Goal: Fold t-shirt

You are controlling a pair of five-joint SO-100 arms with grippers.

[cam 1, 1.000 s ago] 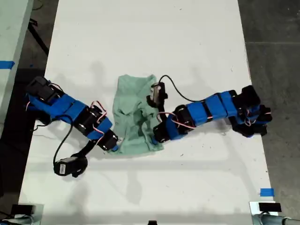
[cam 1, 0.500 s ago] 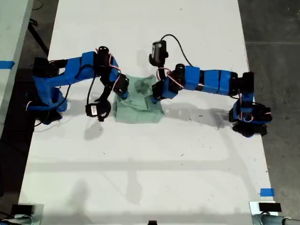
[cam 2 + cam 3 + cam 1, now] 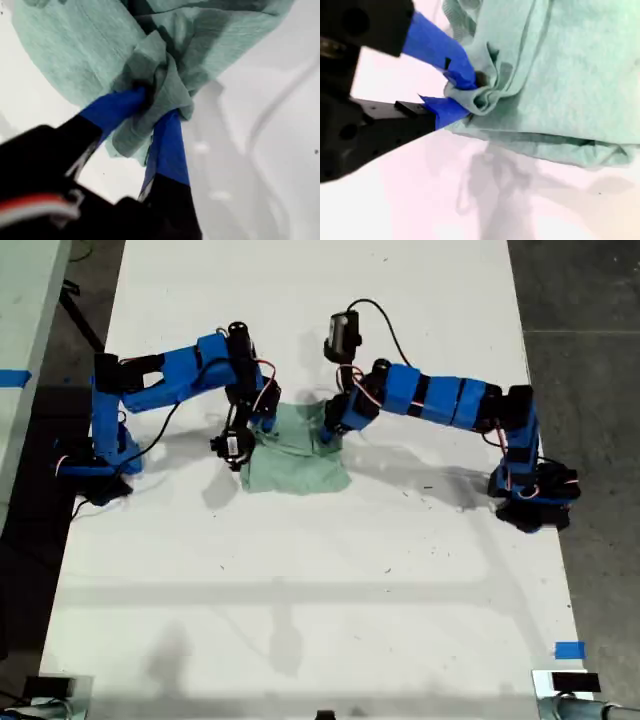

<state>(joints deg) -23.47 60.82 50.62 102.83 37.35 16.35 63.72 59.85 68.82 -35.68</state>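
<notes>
The pale mint-green t-shirt (image 3: 296, 462) lies as a small folded bundle on the white table (image 3: 300, 620). In the exterior view two blue arms meet at its far edge. One arm's gripper (image 3: 262, 426) pinches the corner at the exterior view's left, and the other arm's gripper (image 3: 330, 432) pinches the corner at the exterior view's right. The wrist views do not show which arm is which. My first gripper (image 3: 156, 105) is shut on a bunched fold of the t-shirt (image 3: 75, 45). My second gripper (image 3: 470, 94) is shut on a rolled edge of the t-shirt (image 3: 570, 65).
Both arm bases stand at the table's side edges in the exterior view, one (image 3: 100, 455) at the left and one (image 3: 530, 490) at the right. A blue tape mark (image 3: 568, 650) sits near the front right corner there. Dark floor borders the table.
Both arms swung from the shirt's near edge to its far edge, carrying the cloth over itself. The shirt went from a long crumpled strip to a short folded bundle.
</notes>
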